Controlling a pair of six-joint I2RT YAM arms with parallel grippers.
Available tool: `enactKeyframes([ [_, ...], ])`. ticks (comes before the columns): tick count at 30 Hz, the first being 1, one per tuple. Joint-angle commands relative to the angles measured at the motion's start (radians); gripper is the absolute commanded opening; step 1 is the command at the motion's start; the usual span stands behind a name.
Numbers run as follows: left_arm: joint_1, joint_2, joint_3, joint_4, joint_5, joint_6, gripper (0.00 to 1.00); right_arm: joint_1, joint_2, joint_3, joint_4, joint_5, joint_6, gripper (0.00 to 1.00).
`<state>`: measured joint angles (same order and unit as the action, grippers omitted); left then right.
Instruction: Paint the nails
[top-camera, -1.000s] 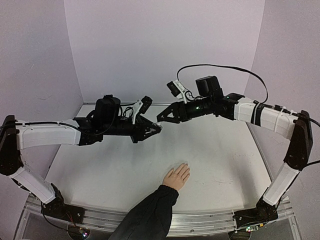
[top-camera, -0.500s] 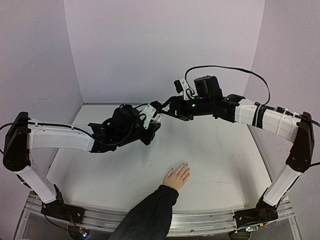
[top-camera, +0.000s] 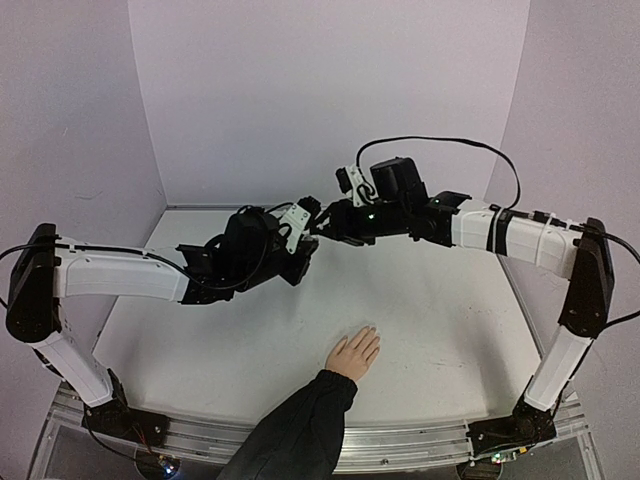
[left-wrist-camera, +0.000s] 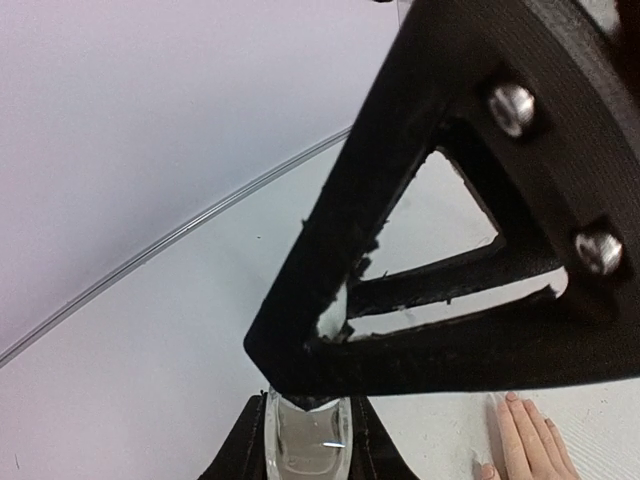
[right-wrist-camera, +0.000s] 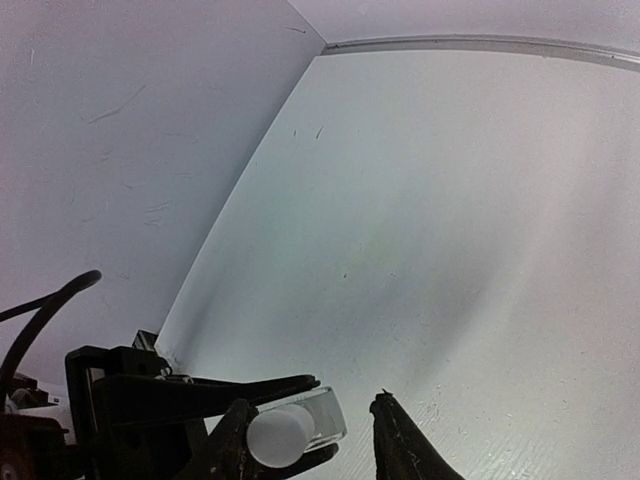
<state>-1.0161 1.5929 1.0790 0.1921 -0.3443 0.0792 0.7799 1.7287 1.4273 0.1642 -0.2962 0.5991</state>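
My left gripper (top-camera: 303, 228) is shut on the small clear bottle (left-wrist-camera: 305, 446) and holds it above the table's far middle. The bottle's white cap (right-wrist-camera: 279, 436) points at my right gripper (top-camera: 322, 224). My right gripper (right-wrist-camera: 312, 404) is open, its jaws on either side of the cap, which lies next to its left finger (right-wrist-camera: 232, 442). In the left wrist view the right gripper's black finger frame (left-wrist-camera: 440, 250) hides the cap. A light-skinned hand (top-camera: 355, 352) with a dark sleeve (top-camera: 295, 430) lies flat near the front edge. Its pale nails (left-wrist-camera: 513, 397) show faintly.
The white table (top-camera: 450, 300) is walled by lilac panels at the back and sides. Both arms stretch inward above its far half and meet over the middle. A black cable (top-camera: 440, 145) loops above the right arm.
My left arm swung right and lifted the bottle toward the middle. My right gripper moved left and now has its open jaws round the bottle's cap. The hand has not moved.
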Motion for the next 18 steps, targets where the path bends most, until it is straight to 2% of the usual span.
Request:
enactKeyframes([
  [1,-0.006,-0.001,0.063,0.055,-0.012,0.002,0.00,0.008,0.029,0.064,0.032,-0.030,-0.005,0.37],
  [7,-0.006,-0.006,0.063,0.055,0.042,-0.009,0.00,0.008,0.028,0.064,0.051,-0.084,-0.069,0.20],
  [11,0.021,-0.049,0.038,0.059,0.274,-0.038,0.00,0.008,0.017,0.056,0.059,-0.182,-0.219,0.03],
  [13,0.069,-0.075,0.022,0.068,0.514,-0.085,0.00,0.007,0.000,0.033,0.061,-0.277,-0.347,0.00],
  [16,0.190,-0.091,0.001,0.138,0.978,-0.218,0.00,0.008,-0.029,-0.020,0.055,-0.657,-0.593,0.00],
  [18,0.255,-0.068,0.016,0.192,1.305,-0.304,0.00,0.007,-0.047,-0.042,0.032,-0.874,-0.688,0.00],
])
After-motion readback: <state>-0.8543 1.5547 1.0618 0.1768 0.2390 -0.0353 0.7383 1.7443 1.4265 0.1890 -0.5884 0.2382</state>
